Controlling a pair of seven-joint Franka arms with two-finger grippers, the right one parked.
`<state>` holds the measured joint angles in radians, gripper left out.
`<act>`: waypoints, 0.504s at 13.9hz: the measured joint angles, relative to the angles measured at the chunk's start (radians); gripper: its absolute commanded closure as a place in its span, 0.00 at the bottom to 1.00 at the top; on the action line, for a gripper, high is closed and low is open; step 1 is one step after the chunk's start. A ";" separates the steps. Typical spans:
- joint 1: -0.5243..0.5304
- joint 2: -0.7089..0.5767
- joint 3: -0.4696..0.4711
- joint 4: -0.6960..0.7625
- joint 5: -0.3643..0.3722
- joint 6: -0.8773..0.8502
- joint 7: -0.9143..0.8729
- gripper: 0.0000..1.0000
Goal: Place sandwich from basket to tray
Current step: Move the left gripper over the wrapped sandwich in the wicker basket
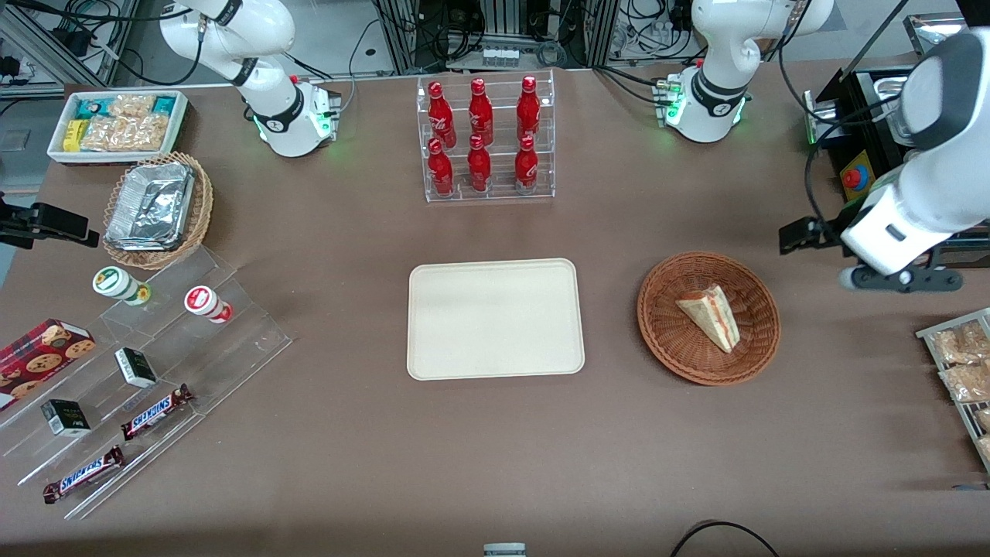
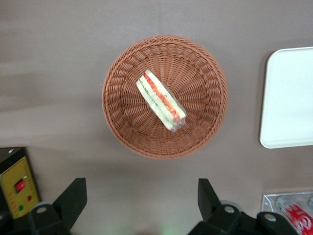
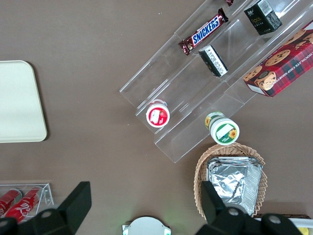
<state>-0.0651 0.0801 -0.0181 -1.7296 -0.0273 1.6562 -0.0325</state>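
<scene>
The sandwich (image 1: 711,316), a pale wedge with red and green filling along its edge (image 2: 160,100), lies in the middle of the round reddish-brown basket (image 1: 671,342). Beside the basket, toward the parked arm's end, the cream tray (image 1: 495,319) sits flat with nothing on it. My gripper (image 1: 901,280) hangs above the table off the basket's rim, toward the working arm's end, touching nothing. In the left wrist view its gripper (image 2: 141,186) is open and holds nothing, with the basket (image 2: 126,125) and a strip of the tray (image 2: 288,98) below it.
A clear rack of red bottles (image 1: 486,139) stands farther from the camera than the tray. A control box with a red button (image 1: 855,178) and a rack of snack packets (image 1: 963,363) flank my arm. Acrylic steps with snacks (image 1: 139,363) and a foil-tray basket (image 1: 155,209) lie toward the parked arm's end.
</scene>
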 measured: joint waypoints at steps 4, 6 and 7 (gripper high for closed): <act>-0.004 -0.016 0.000 -0.200 0.000 0.203 0.000 0.00; -0.008 -0.023 0.000 -0.283 0.000 0.306 -0.001 0.00; -0.011 -0.026 -0.001 -0.321 0.000 0.357 -0.007 0.00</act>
<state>-0.0764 0.0543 -0.0191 -2.0510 -0.0273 2.0130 -0.0399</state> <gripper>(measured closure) 0.000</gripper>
